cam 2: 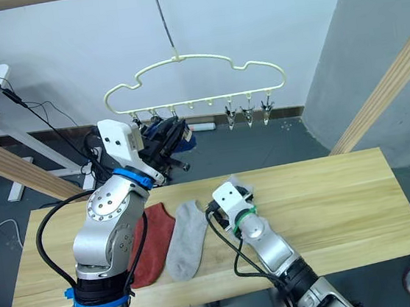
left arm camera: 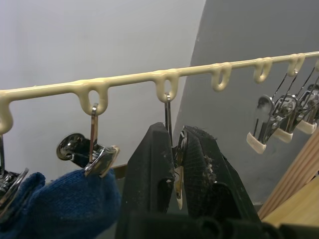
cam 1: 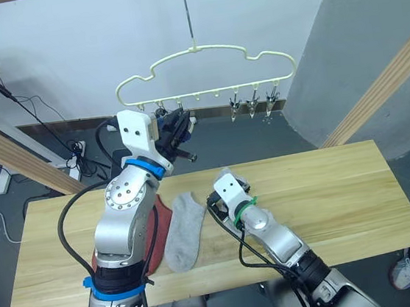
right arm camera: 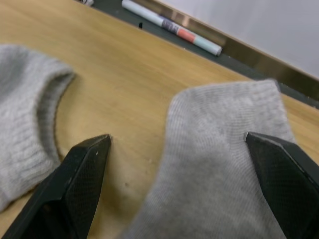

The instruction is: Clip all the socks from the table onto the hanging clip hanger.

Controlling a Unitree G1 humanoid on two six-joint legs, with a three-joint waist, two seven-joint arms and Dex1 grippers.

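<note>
Above the worktop: clip hanger (cam 1: 203,72) hung by its thin hook, pale yellow, row of small metal clips along the lower bar.
Left gripper (left arm camera: 177,164): raised to the hanger bar, jaws pressed together on one metal clip (left arm camera: 172,149); probably squeezing it open for the next sock.
Already hung: blue socks (left arm camera: 60,201), bunched in the clips just beside the pinched one.
Free clips: three (cam 1: 253,104) clustered toward the hanger's right end, nothing in them.
Right gripper (right arm camera: 184,164): low over the worktop (cam 1: 342,190), jaws spread wide either side of a grey sock.
Grey sock under the jaws (right arm camera: 224,164): lying flat, ribbed cuff edge toward the far side, fingertips not yet closed on it.
Second grey sock (cam 1: 184,230): flat on the planks, just beside the first, apart from it.
Rust-red sock (cam 2: 150,245): flat, touching the second grey sock's side, partly behind the left arm.
Handling: light, soft, limp knit; likely to fold and droop once lifted; not fragile, little slip against rubbery pads.
Where to take hold: at the cuff or opening edge, pinching both layers, leaving a free margin of cuff for the clip to bite.
Risk: nipping a single layer, sock sagging away from the clip.
</note>
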